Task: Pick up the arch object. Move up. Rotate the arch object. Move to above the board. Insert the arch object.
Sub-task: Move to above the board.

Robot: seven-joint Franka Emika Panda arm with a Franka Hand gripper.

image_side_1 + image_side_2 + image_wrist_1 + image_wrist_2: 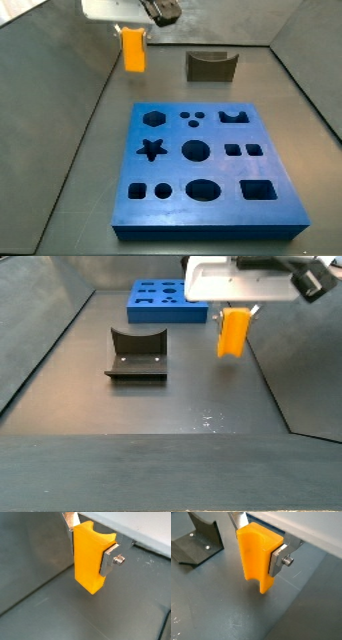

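The arch object (pixel 89 559) is a bright yellow-orange block held upright between the silver fingers (pixel 109 560) of my gripper (pixel 90 542). It also shows in a wrist view (pixel 256 559). In both side views it hangs above the grey floor (pixel 134 49) (pixel 234 332), not touching it. The board (pixel 203 170) is a thick blue slab with dark cut-outs, an arch notch at its far right corner; it lies apart from the gripper (pixel 134 32). In a side view the board (pixel 163 301) sits at the back, beyond the gripper (pixel 238 308).
The dark fixture (pixel 210 65) stands on the floor beyond the board, and shows in a side view (pixel 136 353) and a wrist view (pixel 198 542). Grey walls enclose the floor on the sides.
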